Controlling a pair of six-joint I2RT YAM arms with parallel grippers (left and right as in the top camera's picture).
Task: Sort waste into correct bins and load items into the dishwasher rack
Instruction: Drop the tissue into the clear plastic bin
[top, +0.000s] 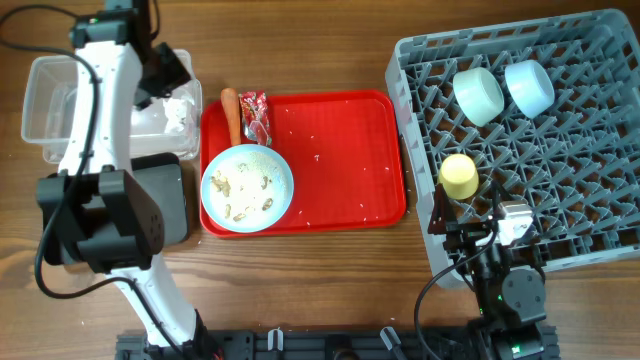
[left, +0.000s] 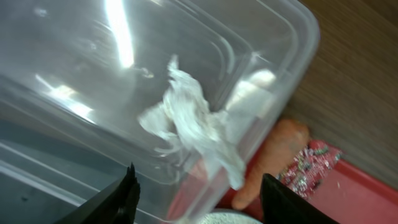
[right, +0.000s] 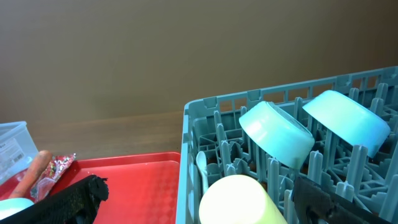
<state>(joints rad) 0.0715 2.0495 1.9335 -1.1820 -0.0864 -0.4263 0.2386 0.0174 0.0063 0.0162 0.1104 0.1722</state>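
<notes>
Your left end effector (left: 198, 178) hung open over the clear tub (left: 292, 37) where the tissue (left: 193, 124) lay, your right end effector (right: 199, 186) open at the edge of the rack (top: 420, 60) holding the mint-green bowl (top: 478, 95), light-blue bowl (top: 529, 87) and yellow cup (top: 459, 176), while carrot (top: 231, 112), wrapper (top: 256, 115) and scrap-covered plate (top: 247, 187) were left on the red tray (top: 350, 150).

A clear plastic tub (left: 93, 74) fills most of the view, with light glinting on its walls. A crumpled white tissue (left: 193, 124) lies inside, near the tub's rounded right corner. Just past that corner, an orange carrot piece (left: 277, 155) and a red printed wrapper (left: 305, 171) sit side by side on a red tray (left: 354, 199). Brown wooden worktop (left: 360, 81) shows at the right. The left hand's (left: 202, 205) 2 black fingers (left: 124, 199) stand apart at the bottom edge, holding nothing.
</notes>
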